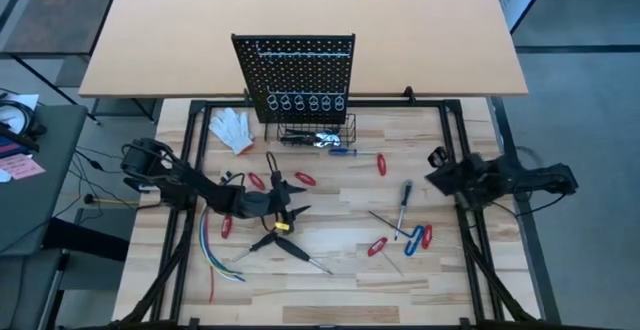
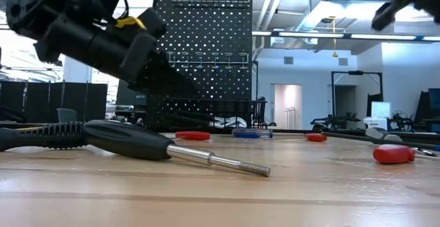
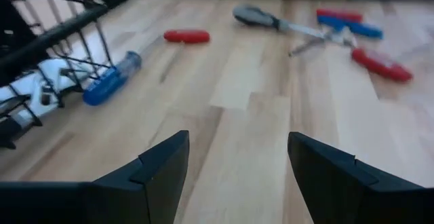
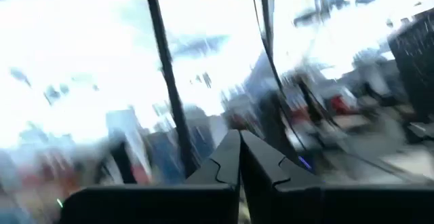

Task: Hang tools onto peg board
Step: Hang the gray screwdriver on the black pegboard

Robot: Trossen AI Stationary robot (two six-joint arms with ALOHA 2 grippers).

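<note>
High view lays out the whole desk [image 1: 330, 280]: the peg board [image 1: 297, 70] stands at the far edge, with a row of metal rings [image 1: 305, 102] and a wire basket [image 1: 318, 132] at its foot. Tools lie scattered on the wood in front: a blue screwdriver [image 1: 343, 151] just beside the basket, a red-handled one [image 1: 381, 164] near it, a dark screwdriver [image 1: 405, 198] and red and blue handled tools [image 1: 420, 237] toward the right. A white glove [image 1: 232, 130] lies left of the basket, and coloured wires [image 1: 212, 255] trail at the left. The left end effector [image 1: 290, 210] reaches over the middle of the desk; the right end effector [image 1: 440, 160] moves quickly at the right edge.

Low view shows a black-handled screwdriver [image 2: 130, 142] lying close to the camera, its metal shaft pointing right, with the left arm [image 2: 89, 31] slanting above it and the peg board upright behind.

Left wrist view shows that end effector's fingers [image 3: 159, 166] spread wide and empty over bare wood, the blue screwdriver touching the basket.

Right wrist view is blurred, yet its fingers [image 4: 227, 159] press together, holding nothing.
</note>
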